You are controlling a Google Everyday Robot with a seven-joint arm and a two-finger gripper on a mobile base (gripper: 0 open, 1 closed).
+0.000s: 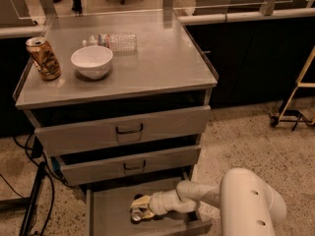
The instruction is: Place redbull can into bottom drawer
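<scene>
The bottom drawer (pixel 113 215) is pulled open at the foot of the grey cabinet. The redbull can (pixel 137 214) lies on its side inside, low over the drawer floor, with its shiny silver top facing the front left. My gripper (pixel 141 206) reaches into the drawer from the right and is shut on the can. My white arm (pixel 246 200) stretches in from the lower right.
The cabinet top (pixel 157 63) holds a gold-brown can (pixel 44 58), a white bowl (pixel 92 61) and a clear plastic bottle (pixel 112 41) lying down. The two upper drawers (pixel 128 129) are slightly ajar. Cables and a black stand (pixel 34 200) are at the left, and a cart leg (pixel 290 107) at the right.
</scene>
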